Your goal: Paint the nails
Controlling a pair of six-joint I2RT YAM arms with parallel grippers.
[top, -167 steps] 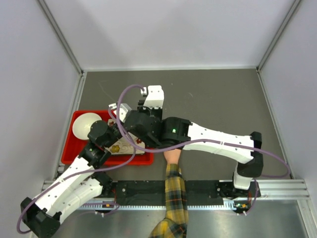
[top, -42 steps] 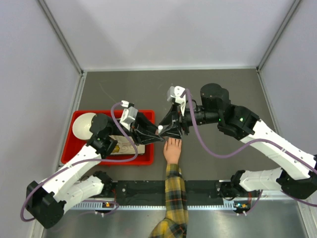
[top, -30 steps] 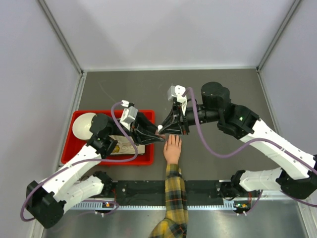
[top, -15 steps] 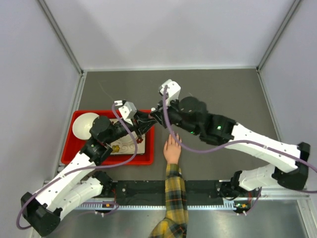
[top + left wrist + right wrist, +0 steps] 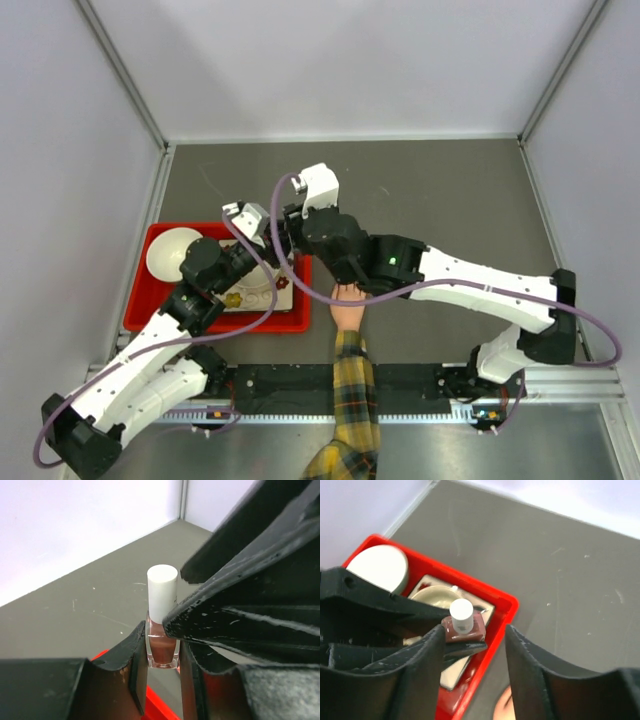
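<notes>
Wrist views showed plainly one polish bottle (image 5: 162, 630), grasped by the left end effector (image 5: 162, 666); the right end effector (image 5: 475, 632) was released.

a dark grey table (image 5: 450, 190) carries a red tray (image 5: 265, 325) and a human hand (image 5: 348, 312).

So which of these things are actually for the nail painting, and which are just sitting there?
For the job:
polish bottle, clamped in the left gripper
right gripper, open near the bottle
person's hand, fingertips hidden under the right arm

Just lying about:
red tray
white bowl in the tray
</notes>
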